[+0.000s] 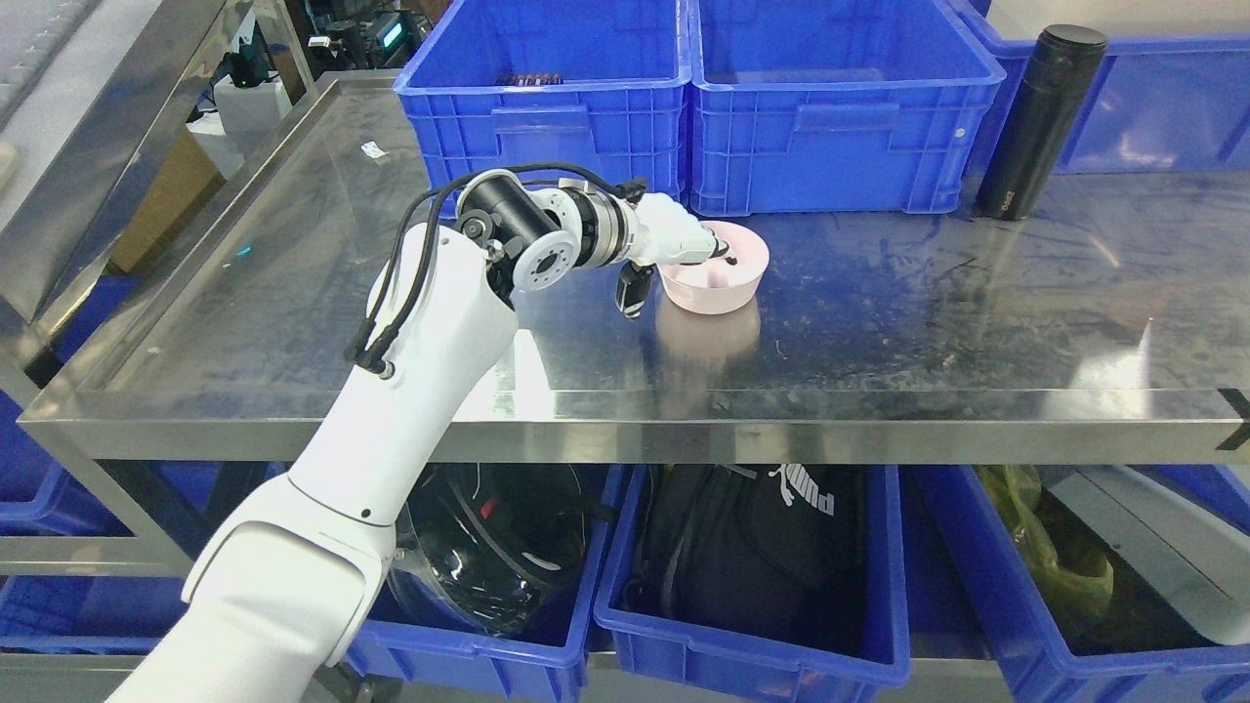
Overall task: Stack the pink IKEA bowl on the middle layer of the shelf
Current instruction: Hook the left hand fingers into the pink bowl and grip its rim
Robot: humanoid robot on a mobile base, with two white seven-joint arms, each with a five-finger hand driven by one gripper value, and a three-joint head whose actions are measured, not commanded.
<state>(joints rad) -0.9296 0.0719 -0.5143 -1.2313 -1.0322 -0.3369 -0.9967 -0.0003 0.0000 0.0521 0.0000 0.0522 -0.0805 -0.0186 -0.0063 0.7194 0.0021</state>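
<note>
- Head view: the small, round pink plastic bowl (716, 278) sits upright on the steel shelf surface (879, 322), just in front of two large blue plastic crates (684, 107) and well left of a tall black cylindrical flask (1037, 117).
- The white left hand (674, 244) reaches over the bowl's near-left rim, fingers draped over the edge and into the bowl, a dark thumb (633, 290) hanging outside the wall. Whether it is pinched on the rim, and how firmly, cannot be told.
- The right arm does not show.
- The bowl is probably light and stiff, with a smooth, slippery wall; it should not break easily but could slide on the polished steel or tip if lifted by one side.
- The rim is the sensible hold: fingers inside, thumb outside, squeezing the wall.
- No second bowl is visible here to stack upon.
</note>
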